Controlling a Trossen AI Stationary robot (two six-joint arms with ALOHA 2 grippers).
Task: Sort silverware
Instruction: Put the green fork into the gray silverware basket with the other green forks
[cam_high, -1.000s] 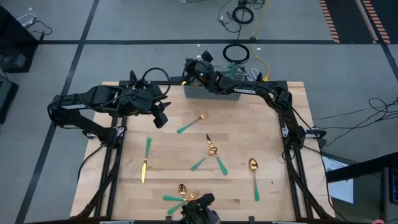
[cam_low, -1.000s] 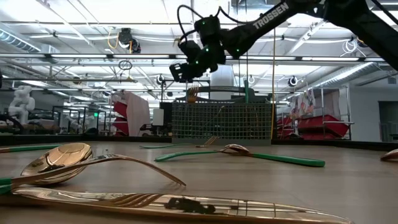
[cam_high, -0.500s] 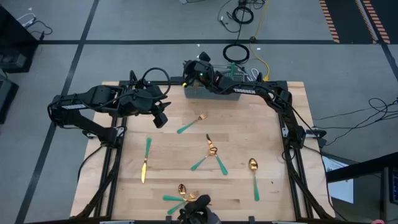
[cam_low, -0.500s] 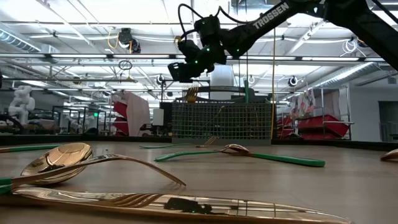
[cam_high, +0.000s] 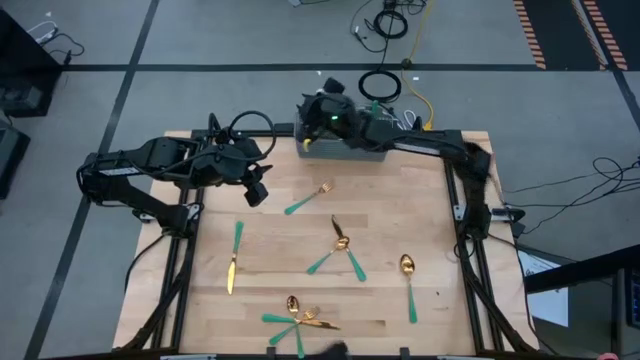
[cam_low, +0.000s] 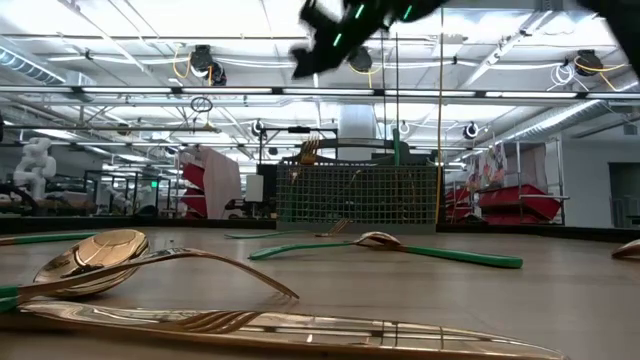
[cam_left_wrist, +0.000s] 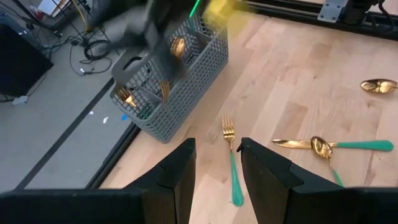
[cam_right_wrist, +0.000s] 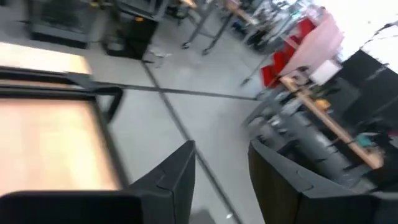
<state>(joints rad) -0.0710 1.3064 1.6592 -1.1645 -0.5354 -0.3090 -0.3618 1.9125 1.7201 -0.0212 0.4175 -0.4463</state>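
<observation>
Silverware (cam_high: 341, 243) lies scattered on the tabletop (cam_high: 420, 210) while both pincers, left (cam_left_wrist: 214, 162) and right (cam_right_wrist: 221, 165), gape empty.

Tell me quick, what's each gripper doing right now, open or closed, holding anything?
Left gripper: open, empty, hovering above a fork.
Right gripper: open, empty, up over the mesh caddy.

Two matte black jointed arms, looped black cables, green indicator lights, broad dark fingers (cam_left_wrist: 177, 180)

Right gripper (cam_high: 312, 108) hangs over the mesh caddy (cam_high: 345, 150), blocking top access. Left gripper (cam_high: 258, 189) is clear, 1 fork (cam_high: 307, 198) just beside.
</observation>
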